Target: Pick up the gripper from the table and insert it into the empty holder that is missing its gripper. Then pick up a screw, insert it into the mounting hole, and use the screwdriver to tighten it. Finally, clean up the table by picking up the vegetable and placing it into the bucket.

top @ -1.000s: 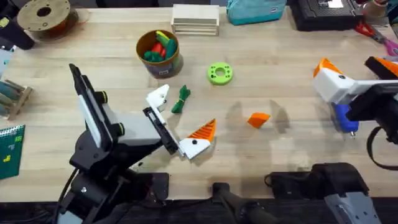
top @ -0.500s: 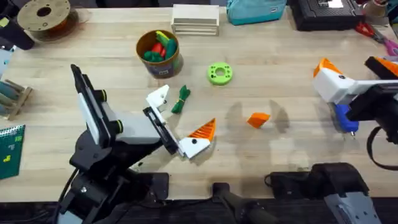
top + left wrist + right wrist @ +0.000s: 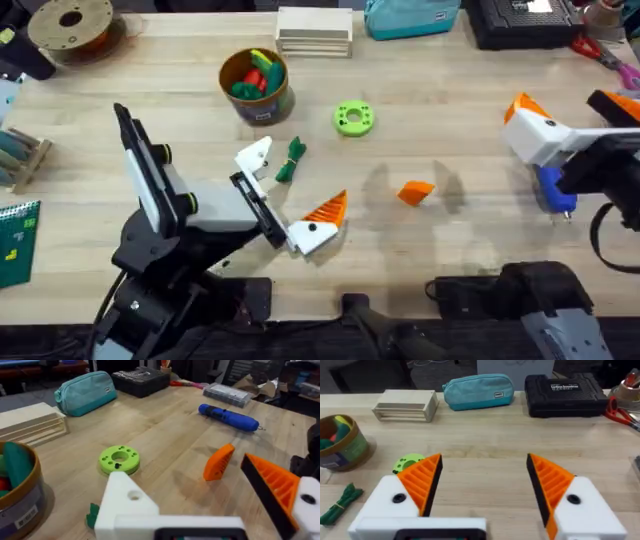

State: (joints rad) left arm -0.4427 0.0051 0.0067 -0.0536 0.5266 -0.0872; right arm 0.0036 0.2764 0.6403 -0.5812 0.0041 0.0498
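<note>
On the counter [image 3: 450, 110], on the arms' side of the green disc [image 3: 352, 118] and a little to its right, the loose orange pad [image 3: 415, 192] stands upright with nothing touching it, so the first step is not yet done. The left gripper [image 3: 182, 472] hangs low over the counter on that same near side of the disc, to its left. Its jaws are spread and hold nothing. One finger carries its orange ribbed pad, while the other finger [image 3: 125, 505] is bare white, with an open mounting hole, and I take this for the empty holder. The right gripper [image 3: 484, 460] sits well off to the right of the disc, released, with both orange pads in place and nothing between them. The blue screwdriver [image 3: 553, 190] rests just beside it, untouched. Whether the disc holds the screws I cannot tell; a small dark speck shows on it in the left wrist view. The green vegetable [image 3: 291, 160] lies on the counter to the near left of the disc, between the left gripper's fingers as seen from overhead, and is not yet in the bucket [image 3: 265, 108], which stands to the disc's left already holding other vegetables. By my reading every stage remains: seating the pad, screwing it down, and clearing up.
</note>
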